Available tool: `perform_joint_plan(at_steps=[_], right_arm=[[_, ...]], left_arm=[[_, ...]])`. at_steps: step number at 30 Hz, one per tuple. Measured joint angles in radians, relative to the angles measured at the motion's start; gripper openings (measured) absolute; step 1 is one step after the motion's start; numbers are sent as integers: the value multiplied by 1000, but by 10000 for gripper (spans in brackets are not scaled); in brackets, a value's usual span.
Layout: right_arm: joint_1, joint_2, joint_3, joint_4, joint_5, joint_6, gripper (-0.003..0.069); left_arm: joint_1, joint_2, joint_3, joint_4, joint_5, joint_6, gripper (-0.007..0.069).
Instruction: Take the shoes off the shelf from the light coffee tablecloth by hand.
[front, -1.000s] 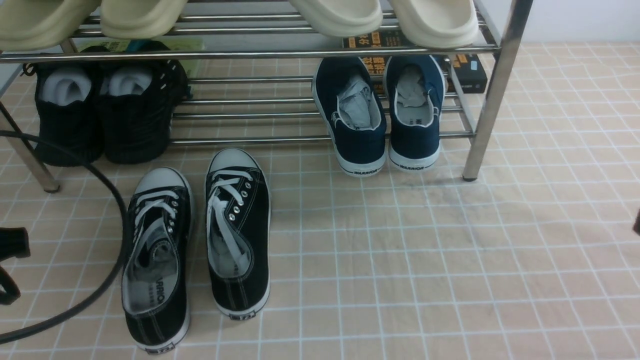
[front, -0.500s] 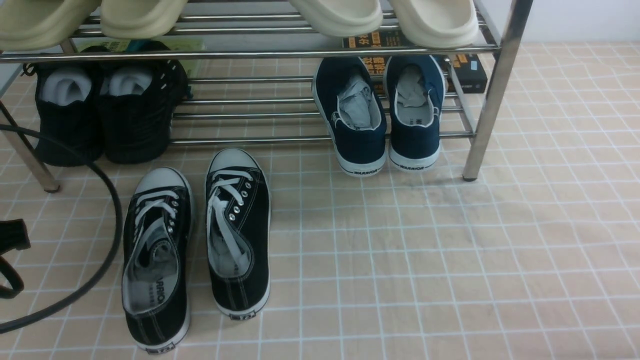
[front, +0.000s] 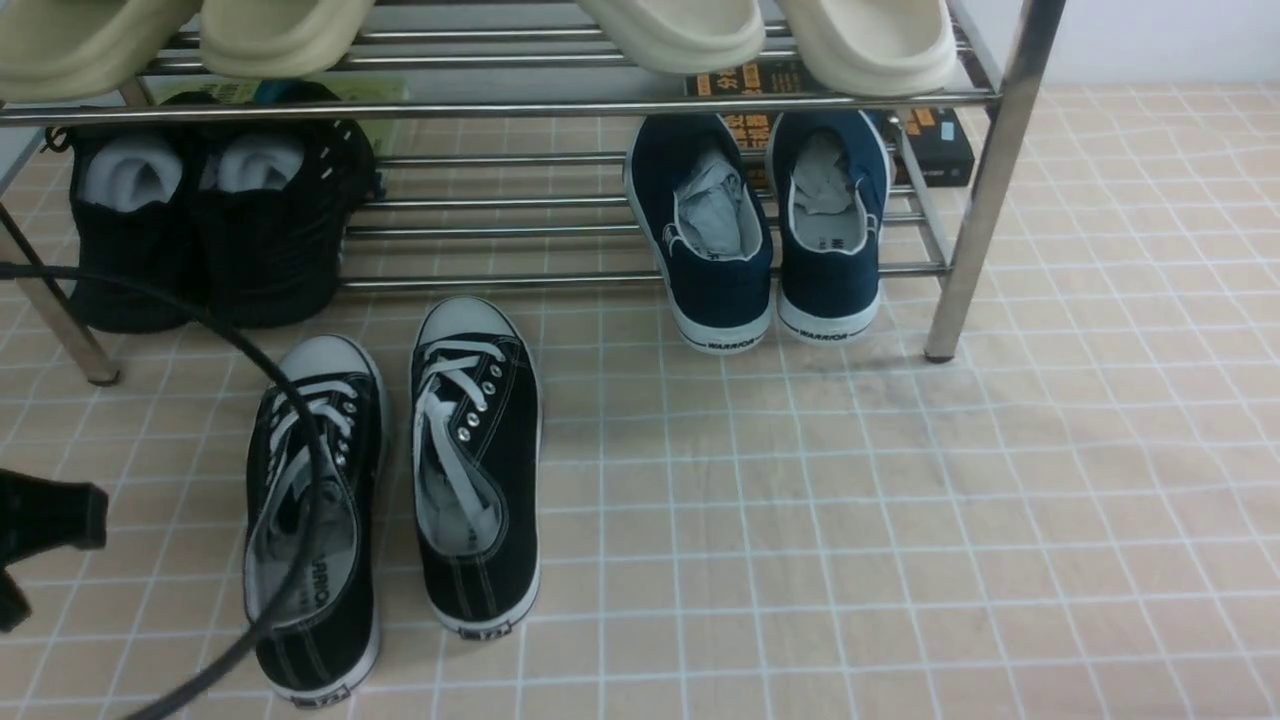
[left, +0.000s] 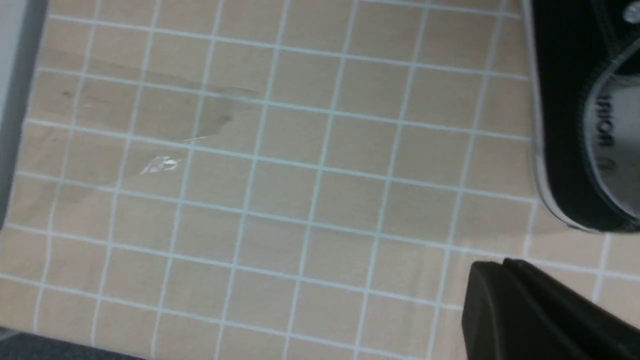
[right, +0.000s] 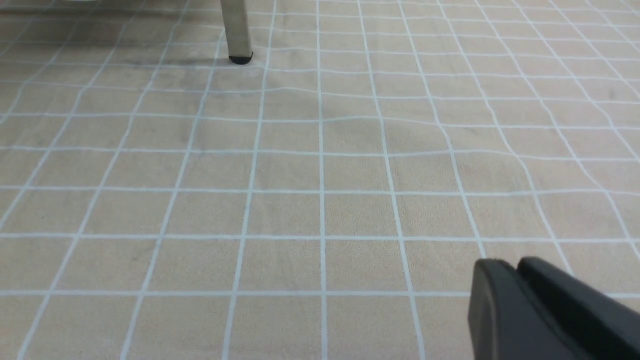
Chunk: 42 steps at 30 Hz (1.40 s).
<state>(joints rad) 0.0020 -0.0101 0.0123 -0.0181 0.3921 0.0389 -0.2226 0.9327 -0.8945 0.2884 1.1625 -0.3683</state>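
Two shoes (front: 390, 490): lower left of the front frame, side by side on the light coffee tablecloth (front: 850, 520), in front of the shelf (front: 985, 190).
Left gripper (left: 505, 267): pressed together, empty.
Right gripper (right: 517, 267): nearly closed, empty.

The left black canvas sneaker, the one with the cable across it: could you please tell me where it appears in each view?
Front view: left black canvas sneaker lies lower left, on the tablecloth, before the shelf.
Left wrist view: only its heel end shows, at the right edge.
Right wrist view: not in it.
Shared landmark: the white-gridded tablecloth.
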Motion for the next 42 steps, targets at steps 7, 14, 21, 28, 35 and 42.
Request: perform_joint_plan(at_steps=[7,14,21,28,35,42], right_arm=[[0,0,0,3,1,0,74],[0,0,0,3,1,1,81],[0,0,0,3,1,1,90],[0,0,0,3,1,1,92],[0,0,0,3,1,1,99],[0,0,0,3,1,0,108]], left_arm=[[0,-237,144,-288,-104,232,19],[0,-472,398,-506,-614,268,20],[0,-526,488,-538,-971,269,27],[0,-526,490,-523,-1010,288,33],[0,-527,569,-418,-982,355,36],[57,-689,780,-288,-964,276,43]])
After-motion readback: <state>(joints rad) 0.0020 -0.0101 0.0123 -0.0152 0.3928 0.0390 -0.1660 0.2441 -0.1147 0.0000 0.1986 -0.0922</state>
